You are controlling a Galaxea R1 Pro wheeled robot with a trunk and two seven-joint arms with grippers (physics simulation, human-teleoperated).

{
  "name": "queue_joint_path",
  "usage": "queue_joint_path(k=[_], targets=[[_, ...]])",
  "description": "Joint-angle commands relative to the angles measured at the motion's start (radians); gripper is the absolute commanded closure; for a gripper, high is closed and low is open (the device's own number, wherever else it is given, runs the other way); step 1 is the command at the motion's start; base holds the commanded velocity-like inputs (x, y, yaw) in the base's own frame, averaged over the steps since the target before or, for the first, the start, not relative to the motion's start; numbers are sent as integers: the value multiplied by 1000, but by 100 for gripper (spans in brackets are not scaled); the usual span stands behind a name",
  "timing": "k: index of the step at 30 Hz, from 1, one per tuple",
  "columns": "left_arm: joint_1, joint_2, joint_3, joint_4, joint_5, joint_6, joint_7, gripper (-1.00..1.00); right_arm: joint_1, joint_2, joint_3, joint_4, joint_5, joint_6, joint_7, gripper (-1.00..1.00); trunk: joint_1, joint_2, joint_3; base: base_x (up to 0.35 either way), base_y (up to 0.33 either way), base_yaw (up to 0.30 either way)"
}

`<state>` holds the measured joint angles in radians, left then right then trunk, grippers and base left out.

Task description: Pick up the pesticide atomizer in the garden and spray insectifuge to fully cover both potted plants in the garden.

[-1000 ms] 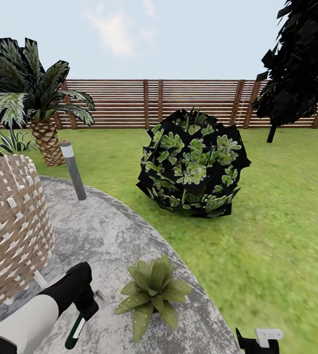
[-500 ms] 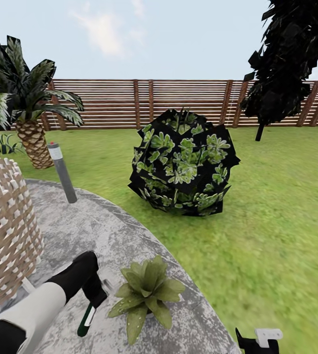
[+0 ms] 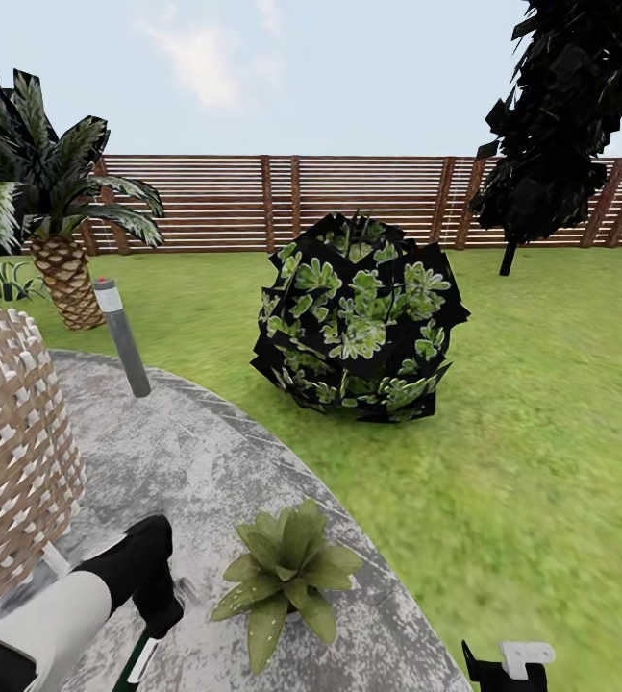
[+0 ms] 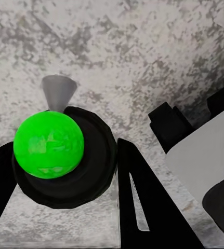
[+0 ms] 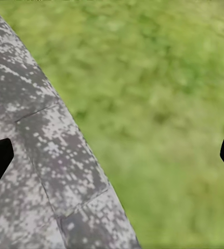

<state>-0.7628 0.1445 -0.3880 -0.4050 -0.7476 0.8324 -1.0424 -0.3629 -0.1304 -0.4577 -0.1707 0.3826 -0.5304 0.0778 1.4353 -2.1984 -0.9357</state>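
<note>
— While the head view is showing the left hand (image 3: pixel 161 615) hanging beside the potted plant (image 3: pixel 286 567) on the paved patio (image 3: pixel 214 461), what is worrying you?
— Spray could be missing leaves if the nozzle drifts.
— And the wrist views?
— Left hand is clamping the pesticide atomizer (image 4: pixel 57 150); right hand (image 5: pixel 112 155) is gaping wide, holding nothing, over grass.

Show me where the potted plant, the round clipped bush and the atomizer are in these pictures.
potted plant (image 3: pixel 289 569), head view, centre of the leaf rosette
round clipped bush (image 3: pixel 359 319), head view, middle of its foliage
atomizer (image 4: pixel 49 144), left wrist view, green round top
</note>
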Motion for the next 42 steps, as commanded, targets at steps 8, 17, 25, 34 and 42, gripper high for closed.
queue_joint_path(k=[8, 17, 25, 34, 42], targets=[[28, 1, 0, -3, -14, 3, -6, 100, -1, 0, -9, 0, 2, -3, 7, -100, 0, 0, -1, 2, 0, 0], [21, -15, -2, -43, -15, 7, -7, 100, -1, 4, -9, 0, 1, -3, 7, -100, 0, 0, -1, 94, 53, 0], [27, -13, -1, -40, -14, 7, 39, 100, -1, 8, -10, 0, -2, -3, 4, -100, 0, 0, -1, 1, 1, 0], [51, -15, 6, -38, 5, 7, 70, 100, -1, 8, -10, 0, -2, -3, 5, -100, 0, 0, -1, 41, 20, 0], [51, -26, 11, -56, 3, 8, 69, 100, -1, 8, -10, 0, -2, -3, 5, -100, 0, 0, -1, 125, 85, 0]])
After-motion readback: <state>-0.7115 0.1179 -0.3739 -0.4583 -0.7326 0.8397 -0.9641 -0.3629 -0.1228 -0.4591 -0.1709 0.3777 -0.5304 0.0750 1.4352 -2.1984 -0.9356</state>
